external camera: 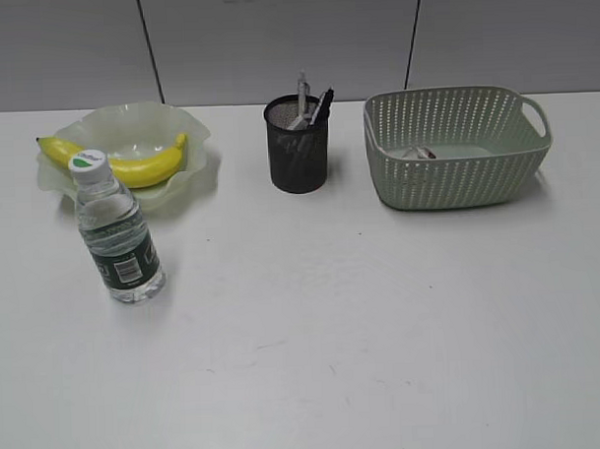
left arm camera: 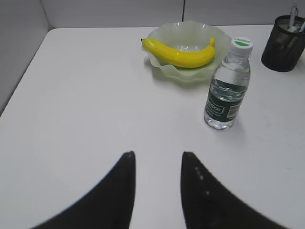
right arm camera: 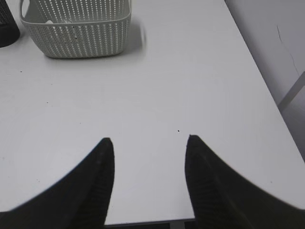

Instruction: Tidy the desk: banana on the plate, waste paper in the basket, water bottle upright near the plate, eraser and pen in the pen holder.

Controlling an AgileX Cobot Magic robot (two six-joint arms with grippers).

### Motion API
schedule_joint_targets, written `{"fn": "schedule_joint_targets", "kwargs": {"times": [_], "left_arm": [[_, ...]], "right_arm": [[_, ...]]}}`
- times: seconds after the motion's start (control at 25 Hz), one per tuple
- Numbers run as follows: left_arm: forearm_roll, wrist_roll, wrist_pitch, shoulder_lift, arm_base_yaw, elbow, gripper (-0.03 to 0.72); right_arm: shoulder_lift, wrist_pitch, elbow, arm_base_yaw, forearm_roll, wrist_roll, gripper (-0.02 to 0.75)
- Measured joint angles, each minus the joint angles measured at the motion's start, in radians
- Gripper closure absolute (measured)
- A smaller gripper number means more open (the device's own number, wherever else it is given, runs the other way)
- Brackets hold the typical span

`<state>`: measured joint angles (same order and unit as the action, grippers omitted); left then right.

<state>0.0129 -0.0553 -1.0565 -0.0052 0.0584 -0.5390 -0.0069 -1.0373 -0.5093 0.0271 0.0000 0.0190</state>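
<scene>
The yellow banana (external camera: 130, 163) (left arm camera: 180, 52) lies in the pale green wavy plate (external camera: 193, 125) (left arm camera: 190, 76). In front of the plate the water bottle (external camera: 118, 231) (left arm camera: 228, 88) stands upright. The black mesh pen holder (external camera: 297, 146) (left arm camera: 283, 45) holds pens; the eraser cannot be made out. White waste paper (external camera: 419, 152) lies inside the sage basket (external camera: 456, 175) (right arm camera: 78, 36). My left gripper (left arm camera: 157, 153) is open and empty above the desk, well short of the bottle. My right gripper (right arm camera: 148, 139) is open and empty near the desk's front edge. Neither arm shows in the exterior view.
The white desk (external camera: 333, 332) stretches wide in front of the objects. Its left edge (left arm camera: 24, 71) shows in the left wrist view, and its right edge (right arm camera: 267, 86) and front edge (right arm camera: 143, 222) show in the right wrist view.
</scene>
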Motion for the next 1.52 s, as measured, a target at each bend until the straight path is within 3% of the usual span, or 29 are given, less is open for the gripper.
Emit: {"fn": "schedule_joint_targets", "kwargs": {"times": [0.2,0.44,1.52], "left_arm": [[0.000,0.000,0.000,0.000,-0.002,0.000,0.447],[0.000,0.000,0.000,0.000,-0.009,0.000,0.447],[0.000,0.001,0.000,-0.001,-0.009,0.000,0.449]], "right_arm": [[0.000,0.000,0.000,-0.017,0.000,0.000,0.346],[0.000,0.000,0.000,-0.115,0.000,0.000,0.346],[0.000,0.000,0.000,-0.114,0.000,0.000,0.365]]}}
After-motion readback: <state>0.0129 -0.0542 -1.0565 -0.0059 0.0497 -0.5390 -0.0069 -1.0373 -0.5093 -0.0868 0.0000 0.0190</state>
